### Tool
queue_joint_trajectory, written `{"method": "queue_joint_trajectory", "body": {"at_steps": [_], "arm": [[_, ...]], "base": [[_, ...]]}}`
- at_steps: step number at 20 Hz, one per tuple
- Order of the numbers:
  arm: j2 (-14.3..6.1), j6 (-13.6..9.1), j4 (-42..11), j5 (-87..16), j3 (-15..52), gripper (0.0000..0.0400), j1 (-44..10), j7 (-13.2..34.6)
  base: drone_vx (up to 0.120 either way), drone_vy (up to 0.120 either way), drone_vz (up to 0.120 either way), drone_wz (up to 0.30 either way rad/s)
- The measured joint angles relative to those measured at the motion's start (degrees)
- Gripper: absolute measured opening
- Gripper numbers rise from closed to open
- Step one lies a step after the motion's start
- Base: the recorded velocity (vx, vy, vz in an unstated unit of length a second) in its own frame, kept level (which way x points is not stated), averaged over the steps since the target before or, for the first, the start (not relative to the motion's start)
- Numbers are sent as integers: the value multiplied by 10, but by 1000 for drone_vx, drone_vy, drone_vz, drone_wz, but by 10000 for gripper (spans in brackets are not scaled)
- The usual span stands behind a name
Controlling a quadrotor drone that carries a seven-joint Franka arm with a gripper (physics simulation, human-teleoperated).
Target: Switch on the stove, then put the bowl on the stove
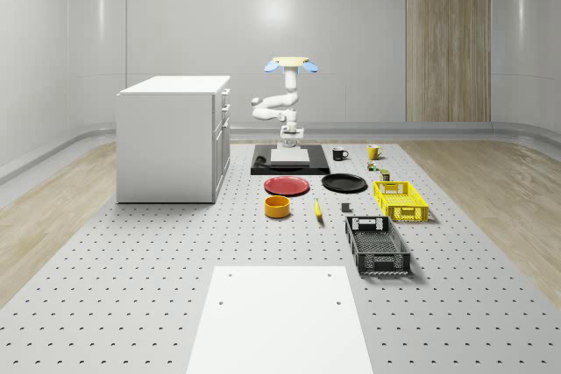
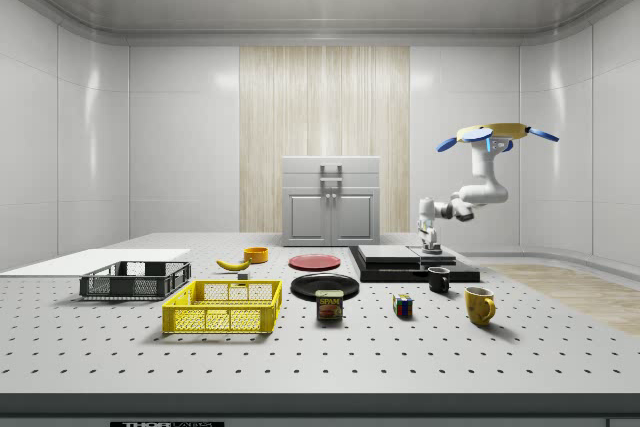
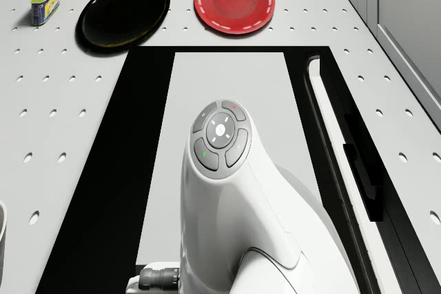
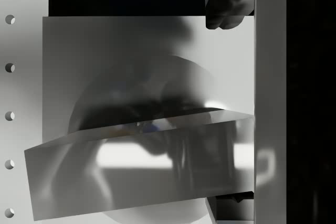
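Nearest to the whole-scene camera lies a white board (image 1: pixel 280 317) on the table (image 1: pixel 131 251). Much farther back, the drone (image 1: pixel 293 64) hovers over the far part of the stove (image 1: pixel 263 166). Its arm (image 3: pixel 227 191) bends down, so that the hand (image 1: pixel 290 139) hangs very low over the grey cooking plate (image 3: pixel 227 80). In the wrist view the fingers (image 4: pixel 228 3) stand wide apart and a shiny, slanted grey block is between them. The orange bowl (image 1: pixel 277 207) stands on the table in front of the red plate (image 1: pixel 287 186), well apart from the stove and untouched, so I judge that the step in hand is the switching on. I cannot tell for sure which part is the switch; the pale bar (image 3: pixel 324 101) along the stove's edge is my guess. To do it well, the hand should come to the switch slowly with one fingertip and press shortly. The drone should hold its height, because a drift could make the finger slide off. As for writing, the can (image 2: pixel 330 304) on the table carries the word SPAM in the side view. Small letters at that view's lower edge are cut off, and I cannot read them.
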Motion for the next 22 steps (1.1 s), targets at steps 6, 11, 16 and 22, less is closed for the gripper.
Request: {"method": "queue_joint_trajectory", "body": {"at_steps": [6, 11, 16, 22], "arm": [[-3, 3, 1, 2, 1, 400, -15, 15], [-3, 3, 2, 2, 1, 400, -35, 34], [1, 0, 4, 1, 2, 400, -66, 63], [12, -9, 10, -2, 4, 400, -118, 108]], "base": [[0, 0, 0, 0], [0, 0, 0, 0], [0, 0, 0, 0], [0, 0, 0, 0]]}}
